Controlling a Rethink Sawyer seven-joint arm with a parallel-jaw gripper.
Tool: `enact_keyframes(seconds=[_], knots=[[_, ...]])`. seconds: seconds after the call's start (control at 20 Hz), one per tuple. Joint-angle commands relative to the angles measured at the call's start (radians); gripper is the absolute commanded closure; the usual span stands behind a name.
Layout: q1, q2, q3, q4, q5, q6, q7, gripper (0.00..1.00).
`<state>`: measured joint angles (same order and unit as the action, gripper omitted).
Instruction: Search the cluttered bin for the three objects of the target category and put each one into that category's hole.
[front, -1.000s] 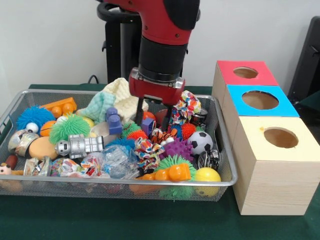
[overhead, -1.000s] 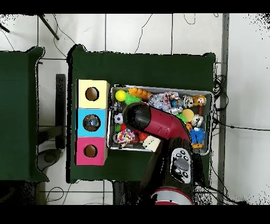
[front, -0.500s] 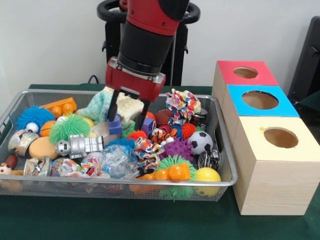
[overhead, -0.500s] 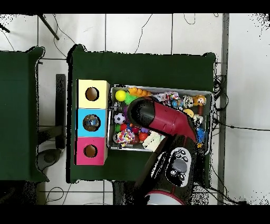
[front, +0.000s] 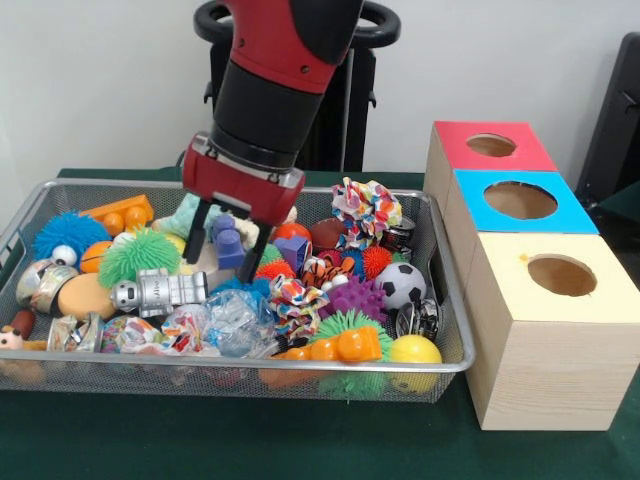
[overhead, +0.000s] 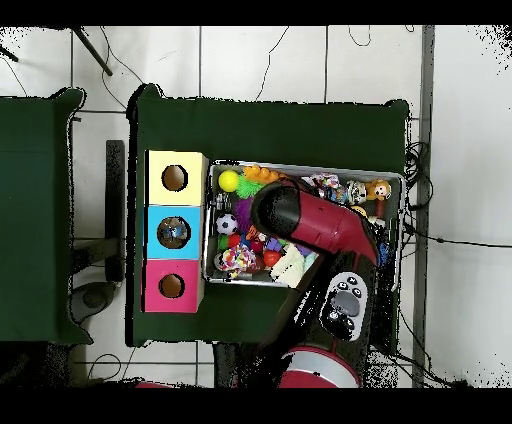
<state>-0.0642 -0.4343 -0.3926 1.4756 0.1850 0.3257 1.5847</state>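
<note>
The silver wire-mesh bin (front: 250, 367) is full of toys; it also shows in the overhead view (overhead: 401, 181). My gripper (front: 225, 252) is open and hangs low over the bin's back middle. Its fingers (front: 195, 238) stand on either side of a blue-purple block toy (front: 229, 243); I cannot tell if they touch it. Three wooden boxes with round holes stand to the right: red (front: 490, 146), blue (front: 520, 201) and yellow (front: 562, 276). In the overhead view the arm (overhead: 310, 222) hides the gripper and much of the bin.
Around the gripper lie a green spiky ball (front: 138, 255), a silver robot (front: 160, 292), a mint and cream knitted cloth (front: 186, 214), a patterned scrunchie (front: 365, 210), a purple spiky ball (front: 357, 297) and a soccer ball (front: 400, 284). A yellow ball (front: 415, 350) sits at the front right corner.
The gripper has moved left across the back of the bin in the front view, from beside the scrunchie to over the blue-purple block toy. It stayed open.
</note>
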Motion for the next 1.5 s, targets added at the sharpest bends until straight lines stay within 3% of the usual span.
enact_keyframes(seconds=[0.05,0.75,1.5], knots=[[-0.045,0.061,0.103,0.01,0.001,-0.05,0.174,0.0],[-0.039,0.048,0.157,0.054,0.021,-0.014,0.179,0.0],[-0.014,0.088,0.176,0.042,0.049,-0.039,0.223,0.0]])
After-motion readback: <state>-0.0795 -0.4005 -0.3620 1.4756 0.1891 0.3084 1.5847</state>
